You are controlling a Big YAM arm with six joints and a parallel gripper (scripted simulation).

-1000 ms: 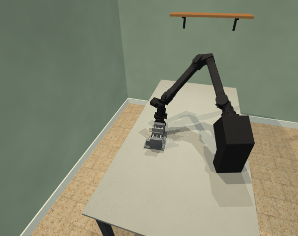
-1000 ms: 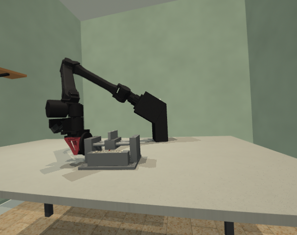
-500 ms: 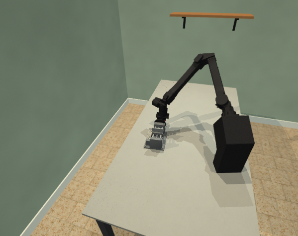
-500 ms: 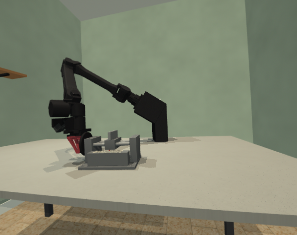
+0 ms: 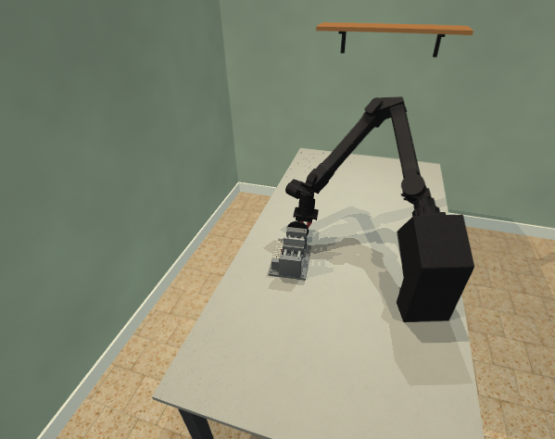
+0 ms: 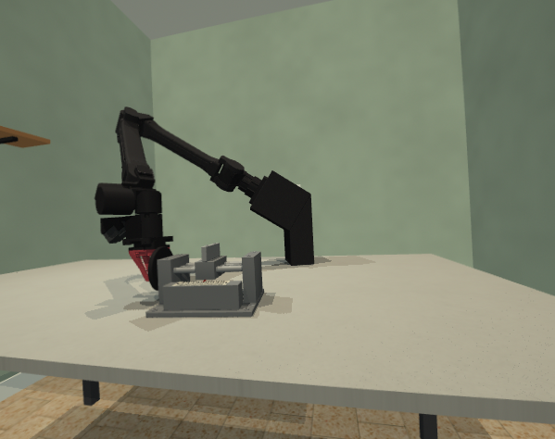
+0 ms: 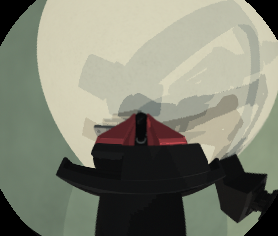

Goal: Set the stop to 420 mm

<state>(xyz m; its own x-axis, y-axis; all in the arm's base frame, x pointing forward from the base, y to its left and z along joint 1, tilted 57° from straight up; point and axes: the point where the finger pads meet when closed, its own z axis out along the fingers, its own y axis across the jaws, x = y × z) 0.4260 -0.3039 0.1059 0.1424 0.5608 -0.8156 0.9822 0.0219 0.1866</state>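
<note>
The stop device, a grey frame with a base plate [image 5: 301, 276] [image 6: 199, 313], stands on the table. Its grey stop block [image 5: 294, 242] [image 6: 208, 269] sits on rods between the two end plates, a little nearer the handwheel end in the exterior view. A small red mark shows at the pale scale [image 6: 216, 283]; its numbers are too small to read. The black handwheel [image 5: 296, 225] [image 6: 154, 273] is upright at the outer side of one end plate. My gripper [image 7: 141, 117] [image 6: 147, 279] points down beside the wheel, its red fingers shut on the wheel's black handle, which shows between them in the wrist view.
The arm's black base block [image 5: 433, 269] [image 6: 300, 232] stands at the table's [image 5: 324, 358] [image 6: 362, 326] opposite long side. A wooden shelf [image 5: 393, 29] [image 6: 21, 136] hangs on the wall, well above the table.
</note>
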